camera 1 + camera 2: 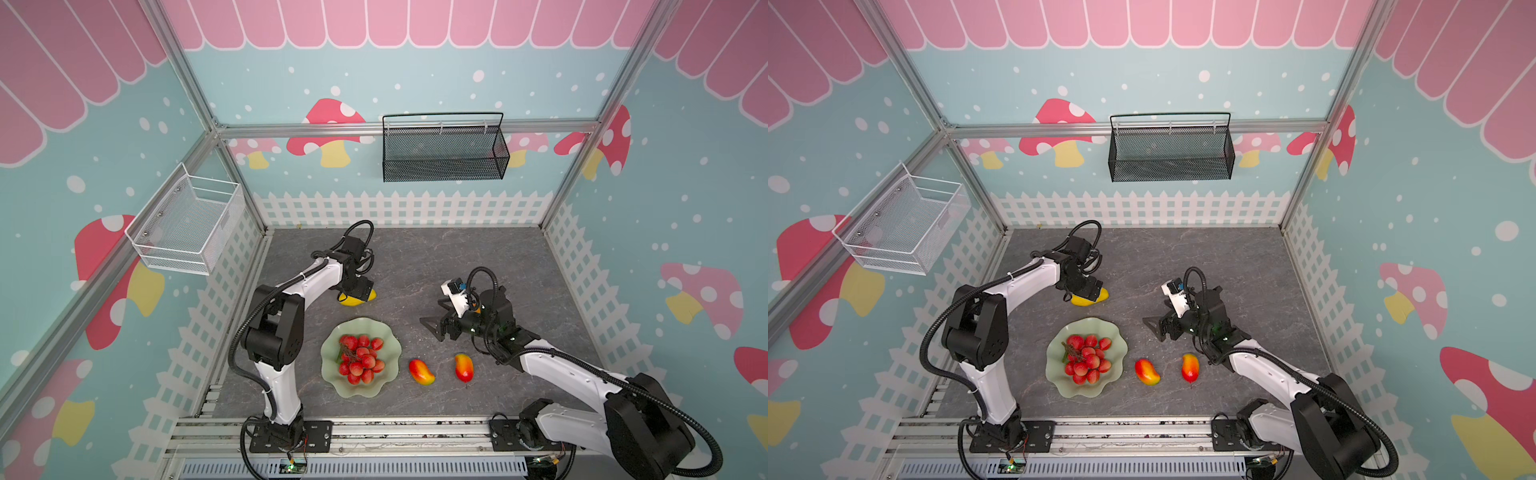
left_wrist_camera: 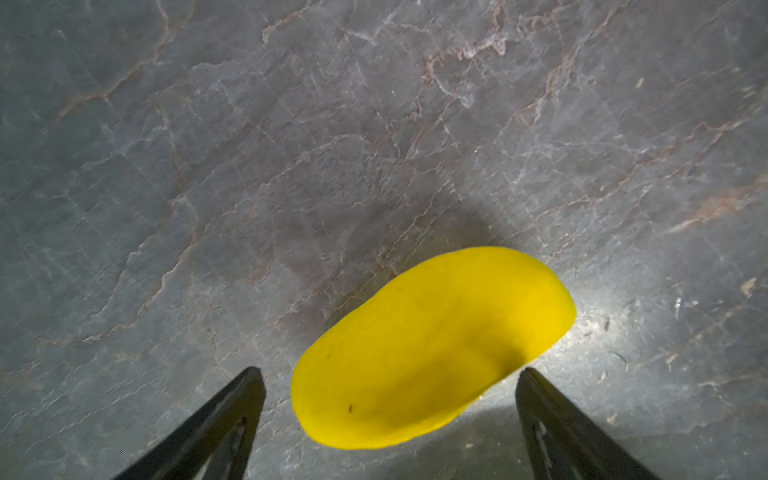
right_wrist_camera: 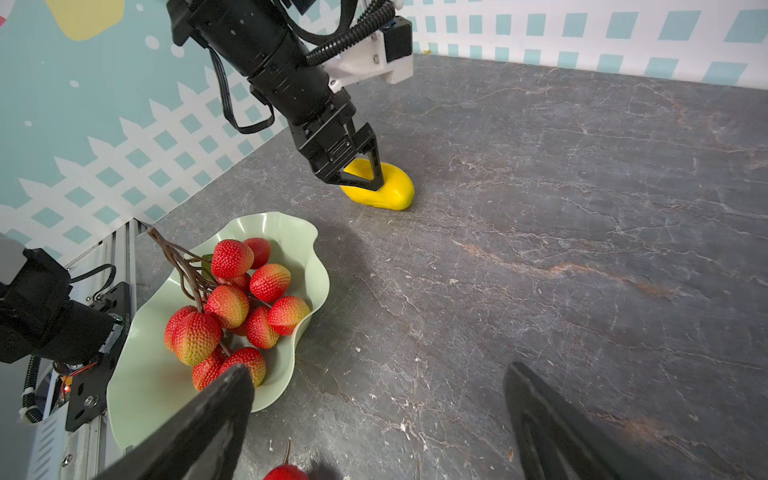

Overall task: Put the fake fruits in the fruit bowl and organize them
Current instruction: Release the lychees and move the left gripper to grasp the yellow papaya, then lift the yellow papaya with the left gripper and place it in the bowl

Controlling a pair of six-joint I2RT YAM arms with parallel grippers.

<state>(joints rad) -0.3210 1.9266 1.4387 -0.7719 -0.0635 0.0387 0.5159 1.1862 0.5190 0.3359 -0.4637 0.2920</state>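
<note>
Yellow glossy oblong fruit (image 2: 432, 349): on the grey stone-look counter (image 1: 415, 257), left of centre, midway back; its long axis slants across my left jaws.
Left gripper (image 2: 389, 370): spread wide, straddling it, gripping nothing.
Pale green scalloped bowl (image 1: 332, 384): near the front edge, red berry bunch (image 1: 360, 359) inside.
Right gripper (image 3: 380, 372): spread wide, empty, farther away.

Grey marbled tabletop (image 1: 436, 257). Directly on it: pale green wavy-rimmed bowl (image 1: 336, 384) near the front; yellow fruit (image 1: 349, 301) behind the bowl, apart from it; mango (image 1: 421, 372) beside the bowl; second mango (image 1: 464, 367) beyond it, not touching.
</note>
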